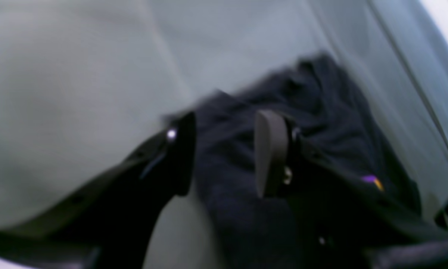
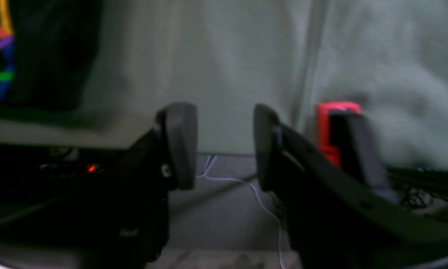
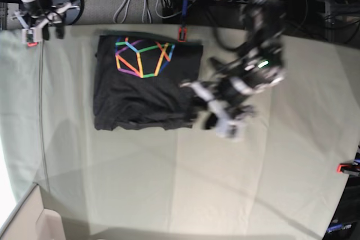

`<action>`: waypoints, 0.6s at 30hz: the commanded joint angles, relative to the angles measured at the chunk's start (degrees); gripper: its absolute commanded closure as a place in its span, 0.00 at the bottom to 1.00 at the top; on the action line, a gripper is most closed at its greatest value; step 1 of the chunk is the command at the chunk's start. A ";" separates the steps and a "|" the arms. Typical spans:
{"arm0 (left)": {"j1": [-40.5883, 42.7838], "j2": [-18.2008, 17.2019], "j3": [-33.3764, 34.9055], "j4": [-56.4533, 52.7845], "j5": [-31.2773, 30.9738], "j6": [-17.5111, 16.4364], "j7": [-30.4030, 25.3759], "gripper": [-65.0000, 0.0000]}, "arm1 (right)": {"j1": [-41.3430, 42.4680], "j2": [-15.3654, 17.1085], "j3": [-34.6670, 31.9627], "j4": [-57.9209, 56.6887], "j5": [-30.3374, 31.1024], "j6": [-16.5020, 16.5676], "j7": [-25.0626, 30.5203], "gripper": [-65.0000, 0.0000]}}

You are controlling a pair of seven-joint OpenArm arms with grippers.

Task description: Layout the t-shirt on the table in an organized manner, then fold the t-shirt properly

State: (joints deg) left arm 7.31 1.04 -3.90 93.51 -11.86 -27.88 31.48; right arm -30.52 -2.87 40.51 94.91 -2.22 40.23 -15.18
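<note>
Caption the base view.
Left gripper at the folded black t-shirt's edge, right gripper off at the table's corner.

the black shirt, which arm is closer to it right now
The left one: its fingers hover at or over the shirt's lower side edge. The right fingers are off beyond its opposite side.

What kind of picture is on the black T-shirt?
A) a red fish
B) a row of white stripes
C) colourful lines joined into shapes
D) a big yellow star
C: the T-shirt shows rainbow-coloured lines meeting in angular shapes in the base view.
</note>
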 commanded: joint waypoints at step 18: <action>34.75 -5.74 -21.55 1.12 2.76 -0.82 -1.02 1.00 | 1.12 3.09 2.52 -27.88 0.77 -0.23 -9.83 1.00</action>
State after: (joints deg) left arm 41.19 -4.58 -25.32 93.62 -8.21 -28.77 30.63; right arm -29.50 -0.12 42.59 65.84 -2.17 40.23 -25.78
